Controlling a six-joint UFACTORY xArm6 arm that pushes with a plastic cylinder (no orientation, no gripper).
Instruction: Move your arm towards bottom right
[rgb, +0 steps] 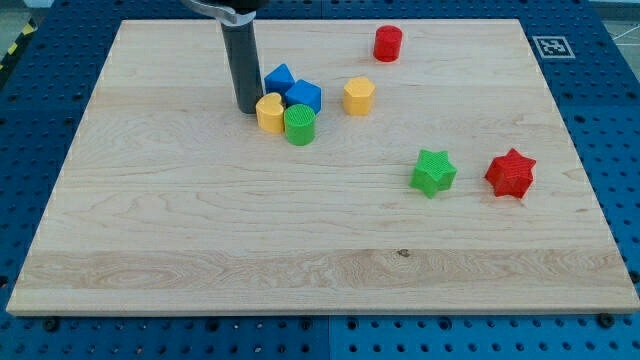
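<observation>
My tip rests on the wooden board in the upper middle, just left of a tight cluster of blocks. The cluster holds a yellow heart-shaped block, a green cylinder, a blue cube and a blue block. The tip stands next to the yellow block; I cannot tell if they touch. A yellow hexagonal block lies to the right of the cluster.
A red cylinder stands near the view's top. A green star and a red star lie at the right. A fiducial tag sits at the board's top right corner.
</observation>
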